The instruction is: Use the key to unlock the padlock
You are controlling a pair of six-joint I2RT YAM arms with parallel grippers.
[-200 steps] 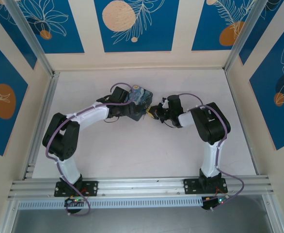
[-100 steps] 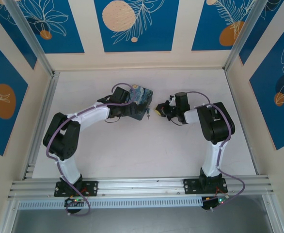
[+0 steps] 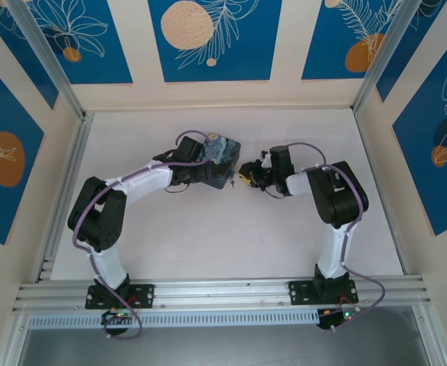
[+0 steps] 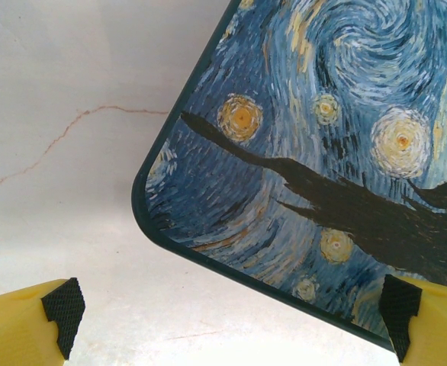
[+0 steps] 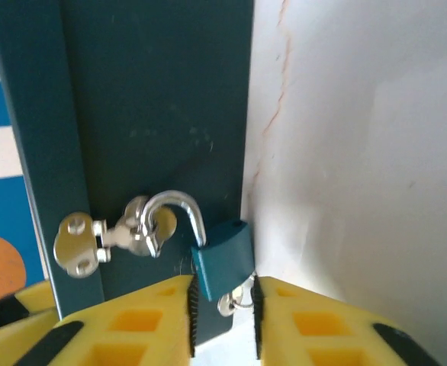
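Left fingers are seen spread to their widest in the left wrist view, one black pad at each lower corner, and nothing is held between them. Beneath them the painted tin lies on the white counter. One rounded corner of its starry lid is framed between the pads, the right pad standing at the tin's edge and the left pad over bare counter.

In the right wrist view, the right fingers are parted only narrowly. The padlock (a small blue-green body under a silvery shackle) hangs against the tin's dark side wall, its shackle hooked through the silvery hasp. Its lower end is just ahead of the two pads, and the key is glimpsed there just under it, by its ring. The pads press on neither.

From the top external view, both arms are bent inward toward the tin near the counter's middle, with the right fingers just beside the tin's right corner. Padlock and key are too small to be made out clearly there.
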